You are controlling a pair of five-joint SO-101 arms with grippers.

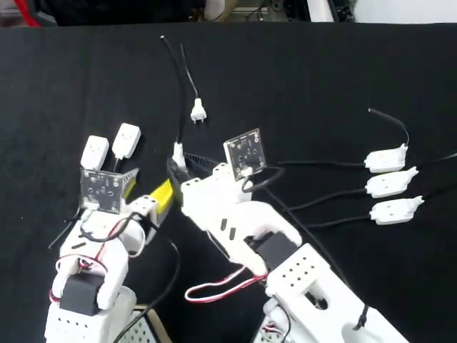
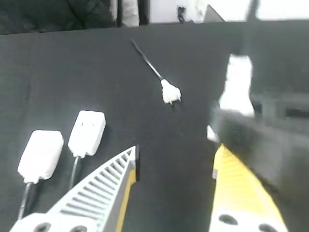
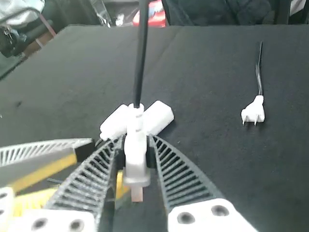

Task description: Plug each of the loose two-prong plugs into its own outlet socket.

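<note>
Right gripper (image 3: 134, 144) clamps plug (image 3: 135, 166) lengthwise, cord (image 3: 140, 58) pointing away from wrist.

Light: bright, even, diffuse.
Shadows: hardly any on black table (image 1: 321, 64).
Glare: white sockets (image 1: 390, 184) bright, slots still visible in high view.
Blur: arm (image 2: 260, 130) smeared in left wrist view; held plug (image 3: 135, 159) soft close to right wrist camera.
</note>
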